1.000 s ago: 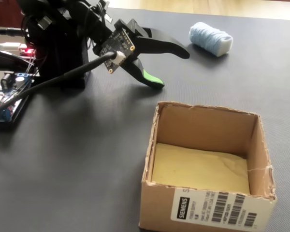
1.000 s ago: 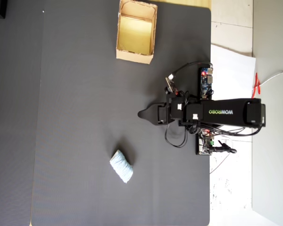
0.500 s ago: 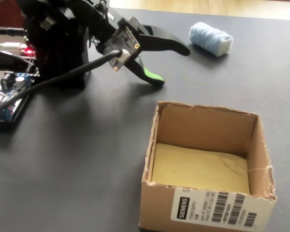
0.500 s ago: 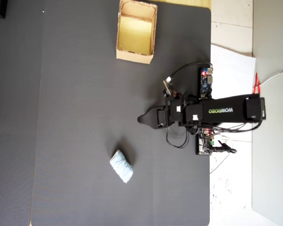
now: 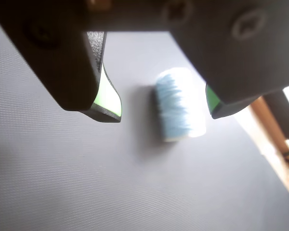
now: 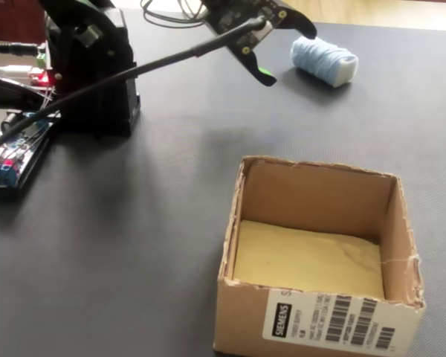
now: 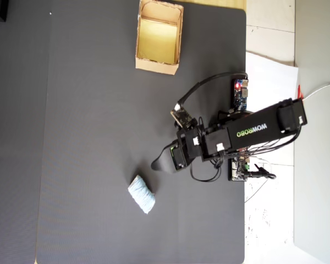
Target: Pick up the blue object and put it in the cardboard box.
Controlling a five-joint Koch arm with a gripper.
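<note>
The blue object [image 7: 141, 194] is lying on the dark mat [image 7: 88, 137], alone, toward the bottom of the overhead view and well apart from the cardboard box [image 7: 176, 38], which is sitting at the top edge of that view. In the fixed view the blue object [image 6: 324, 59] is resting at the far side of the mat, with the cardboard box [image 6: 230, 245] near the camera and empty.

Its long axis is running diagonally in the overhead view, from upper left to lower right, with flat ends. In the wrist view the blue object [image 5: 179, 104] is showing as an upright oblong framed in the gap between the two jaws, closer to the right one.

The gripper [image 7: 155, 164] is hovering just up and to the right of the blue object in the overhead view, not touching it, and is pointing toward it. In the wrist view the gripper [image 5: 164, 113] is standing open, wide enough to straddle the object, and holding nothing. In my judgement the reach is lining up the jaws across the short width, so the arm needs only to descend and advance.
</note>
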